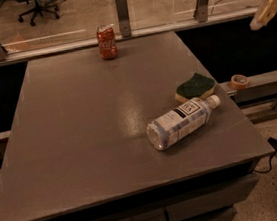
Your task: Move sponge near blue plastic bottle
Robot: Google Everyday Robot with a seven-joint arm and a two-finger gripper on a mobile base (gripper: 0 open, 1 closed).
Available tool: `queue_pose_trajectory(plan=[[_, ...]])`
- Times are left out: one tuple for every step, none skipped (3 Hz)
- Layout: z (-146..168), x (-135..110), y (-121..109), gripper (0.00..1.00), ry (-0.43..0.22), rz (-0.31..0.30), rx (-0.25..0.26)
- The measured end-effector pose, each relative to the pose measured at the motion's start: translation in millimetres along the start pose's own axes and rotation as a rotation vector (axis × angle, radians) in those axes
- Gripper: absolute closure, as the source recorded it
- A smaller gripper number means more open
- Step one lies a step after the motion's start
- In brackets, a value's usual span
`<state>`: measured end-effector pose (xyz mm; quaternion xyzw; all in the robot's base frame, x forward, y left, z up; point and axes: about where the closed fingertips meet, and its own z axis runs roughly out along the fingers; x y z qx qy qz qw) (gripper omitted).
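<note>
Far right, up high, gripper (268,5) clear of the table (79,120), openness I cannot tell, sponge (195,86) just beside cap of blue plastic bottle (180,123).

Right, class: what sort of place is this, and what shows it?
Probably an office-style robot lab: swivel chairs beyond a glass partition, a grey test table, and the robot's gripper at the upper right edge.
</note>
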<state>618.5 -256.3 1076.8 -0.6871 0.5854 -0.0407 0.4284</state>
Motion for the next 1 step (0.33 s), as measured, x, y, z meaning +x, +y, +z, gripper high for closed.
queue_pose_trajectory(plan=[[1.6, -0.2, -4.6, 0.0, -0.002, -0.002, 0.014]])
